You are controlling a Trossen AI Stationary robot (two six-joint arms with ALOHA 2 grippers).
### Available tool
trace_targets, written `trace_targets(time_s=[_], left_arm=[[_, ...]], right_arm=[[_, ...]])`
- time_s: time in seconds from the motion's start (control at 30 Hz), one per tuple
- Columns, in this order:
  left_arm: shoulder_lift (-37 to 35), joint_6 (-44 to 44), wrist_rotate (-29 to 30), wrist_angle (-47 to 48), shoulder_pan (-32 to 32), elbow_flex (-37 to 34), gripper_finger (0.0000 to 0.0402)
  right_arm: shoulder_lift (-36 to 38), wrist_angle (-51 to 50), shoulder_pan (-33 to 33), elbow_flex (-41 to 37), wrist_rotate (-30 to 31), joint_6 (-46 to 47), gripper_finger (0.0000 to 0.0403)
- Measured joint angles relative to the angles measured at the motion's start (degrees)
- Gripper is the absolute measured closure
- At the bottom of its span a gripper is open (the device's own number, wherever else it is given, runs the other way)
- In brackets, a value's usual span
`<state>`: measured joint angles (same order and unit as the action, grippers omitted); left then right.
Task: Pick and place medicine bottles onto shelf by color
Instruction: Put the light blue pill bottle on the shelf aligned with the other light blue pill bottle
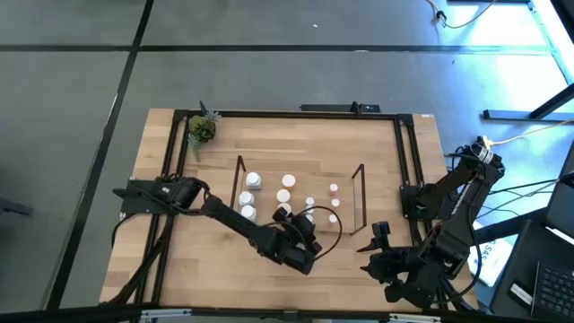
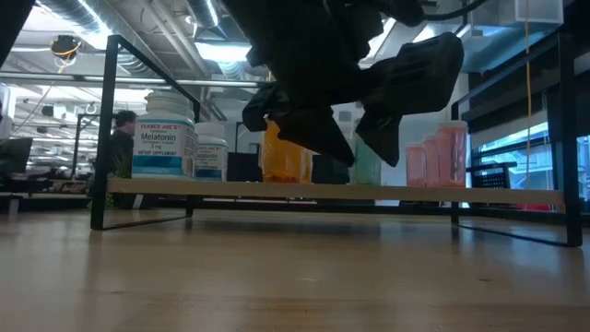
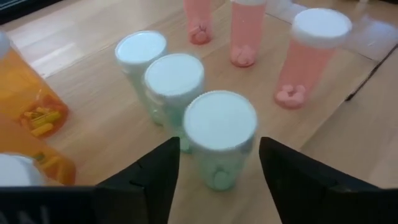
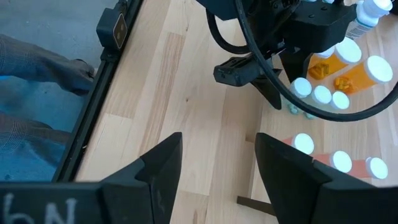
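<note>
The shelf [image 1: 269, 170] stands mid-table with bottles in rows by colour: white [image 1: 248, 197], orange [image 1: 285, 195], teal [image 1: 309, 205] and pink [image 1: 334, 203]. My left gripper [image 3: 219, 149] reaches in from the shelf's near side, open. Its fingers stand on either side of the nearest teal bottle [image 3: 221, 121], with a slim gap at each side of the white cap. That bottle stands upright on the shelf's wood in front of two other teal ones [image 3: 174, 74]. My right gripper [image 4: 217, 146] hangs open over bare table near the right front corner [image 1: 379, 235].
Three pink bottles [image 3: 311, 56] stand right of the teal row and orange ones [image 3: 25, 93] left of it, all close together. The shelf's black wire end frames [image 1: 359, 193] rise at both ends. A small potted plant [image 1: 202, 130] sits at the far left corner.
</note>
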<state>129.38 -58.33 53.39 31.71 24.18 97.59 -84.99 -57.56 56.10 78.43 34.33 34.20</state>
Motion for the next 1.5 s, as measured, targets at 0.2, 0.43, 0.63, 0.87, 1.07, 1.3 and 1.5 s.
trace_targets(time_s=[0.2,0.43,0.63,0.87,1.07,1.3,1.5], left_arm=[[0.0,3.81,0.46,0.66,1.11,3.23,0.0183],[0.0,8.26,2.62,1.23,2.15,7.07,0.0182],[0.0,11.08,7.36,4.26,3.93,11.1,0.0182],[0.0,12.44,12.3,9.25,5.73,14.87,0.0182],[0.0,15.79,8.8,9.26,6.98,16.47,0.0182],[0.0,18.14,0.63,8.95,8.2,16.56,0.0182],[0.0,13.81,0.9,8.34,10.68,16.1,0.0182]], right_arm=[[0.0,0.2,0.01,0.01,0.0,-0.07,0.0199],[0.0,0.59,0.01,0.01,0.0,0.05,0.0199],[0.0,0.62,0.0,0.0,0.0,0.05,0.0199],[0.0,0.72,-0.01,0.0,0.0,-0.05,0.0199],[0.0,0.74,-0.01,0.01,0.0,0.0,0.0199],[0.0,0.76,-0.01,0.01,0.0,0.05,0.0199],[0.0,0.76,0.0,0.01,0.0,-0.04,0.0199]])
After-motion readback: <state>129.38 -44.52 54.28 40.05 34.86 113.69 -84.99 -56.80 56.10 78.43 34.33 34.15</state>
